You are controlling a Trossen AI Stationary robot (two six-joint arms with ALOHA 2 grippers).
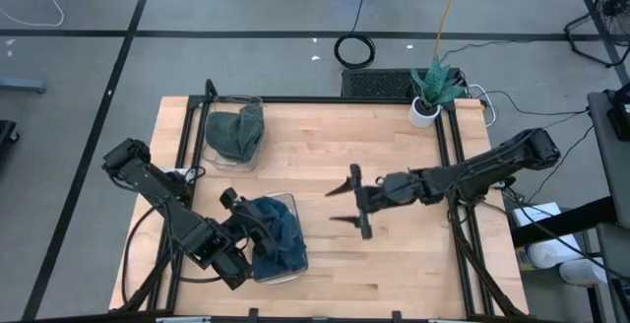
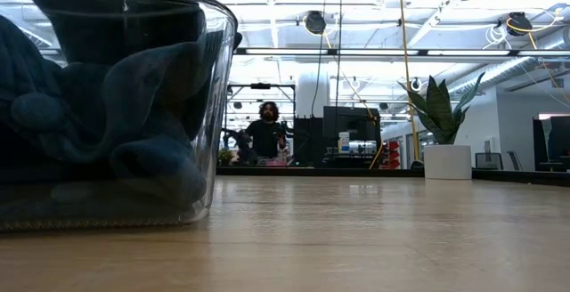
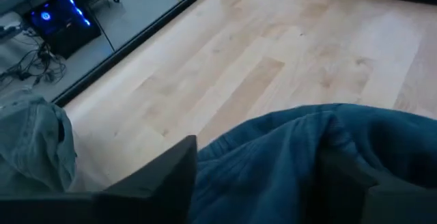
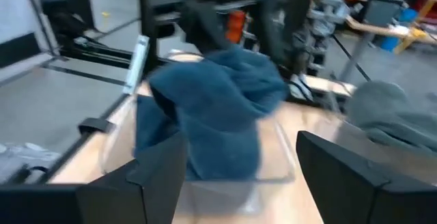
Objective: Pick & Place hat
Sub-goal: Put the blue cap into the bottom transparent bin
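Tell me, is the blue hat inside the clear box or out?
Inside. The blue hat sits bunched in the clear box, poking over its rim.

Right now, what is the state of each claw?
Left claw: open, over the blue hat.
Right claw: open, holding nothing.

Light wood table (image 1: 394, 254) with dark frame rails. On it: clear bin (image 1: 293, 264) at lower left of the high view — blue hat (image 1: 276, 236) inside; second clear bin (image 1: 228, 158) at upper left — grey-green hat (image 1: 236, 131) inside; white potted plant (image 1: 429, 96) at upper right corner.
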